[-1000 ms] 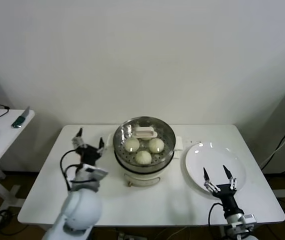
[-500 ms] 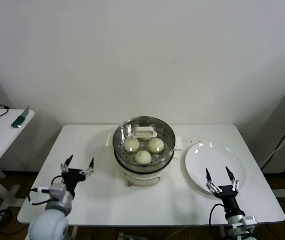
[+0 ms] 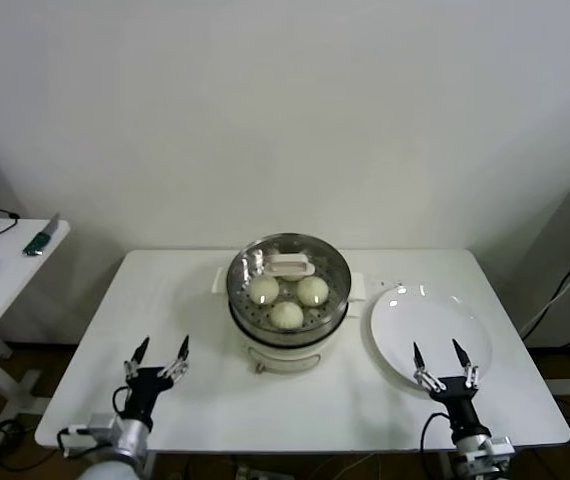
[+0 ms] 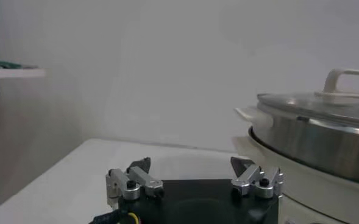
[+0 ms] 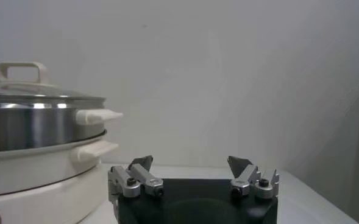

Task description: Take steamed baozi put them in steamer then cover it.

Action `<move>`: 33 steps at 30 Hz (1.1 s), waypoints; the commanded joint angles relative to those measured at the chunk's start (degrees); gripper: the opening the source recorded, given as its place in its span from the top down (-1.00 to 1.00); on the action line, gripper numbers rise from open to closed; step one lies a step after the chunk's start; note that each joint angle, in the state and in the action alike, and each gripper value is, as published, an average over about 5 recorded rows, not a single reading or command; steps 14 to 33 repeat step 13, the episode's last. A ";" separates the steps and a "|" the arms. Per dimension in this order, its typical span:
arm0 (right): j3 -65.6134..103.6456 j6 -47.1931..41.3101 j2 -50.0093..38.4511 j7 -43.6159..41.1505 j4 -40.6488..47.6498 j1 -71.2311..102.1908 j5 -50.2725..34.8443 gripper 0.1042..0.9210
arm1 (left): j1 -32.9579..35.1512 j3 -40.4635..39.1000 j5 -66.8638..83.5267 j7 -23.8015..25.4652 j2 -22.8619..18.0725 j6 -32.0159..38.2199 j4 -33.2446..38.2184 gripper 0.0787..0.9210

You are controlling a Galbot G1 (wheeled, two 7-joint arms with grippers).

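one white table (image 3: 295,405) carries everything. one steamer (image 3: 287,318) stands at its middle, ahead of both pincers and between them, closed by one glass cover (image 3: 287,272) with a white handle. through the glass, three steamed baozi (image 3: 286,314) are countable; a fourth cannot be made out. one bare white plate (image 3: 405,325) lies just ahead of the right gripper (image 3: 443,352), which is released and grasps nothing. the left gripper (image 3: 159,347), likewise released and grasping nothing, is raised near the table's front edge.
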State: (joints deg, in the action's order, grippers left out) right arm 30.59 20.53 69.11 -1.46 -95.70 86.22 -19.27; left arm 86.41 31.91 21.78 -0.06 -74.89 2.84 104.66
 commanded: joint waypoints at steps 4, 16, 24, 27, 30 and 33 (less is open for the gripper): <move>-0.82 0.72 -0.26 0.36 0.82 -0.53 -0.50 -0.76 | 3.15 0.16 -0.83 1.45 -2.12 9.45 -1.30 -0.77; -1.33 0.61 -0.30 0.52 1.09 -0.73 -0.50 -0.76 | 3.28 0.43 -4.22 1.39 -2.14 11.21 -0.96 -0.77; -1.33 0.61 -0.30 0.52 1.09 -0.73 -0.50 -0.76 | 3.28 0.43 -4.22 1.39 -2.14 11.21 -0.96 -0.77; -1.33 0.61 -0.30 0.52 1.09 -0.73 -0.50 -0.76 | 3.28 0.43 -4.22 1.39 -2.14 11.21 -0.96 -0.77; -1.33 0.61 -0.30 0.52 1.09 -0.73 -0.50 -0.76 | 3.28 0.43 -4.22 1.39 -2.14 11.21 -0.96 -0.77; -1.33 0.61 -0.30 0.52 1.09 -0.73 -0.50 -0.76 | 3.28 0.43 -4.22 1.39 -2.14 11.21 -0.96 -0.77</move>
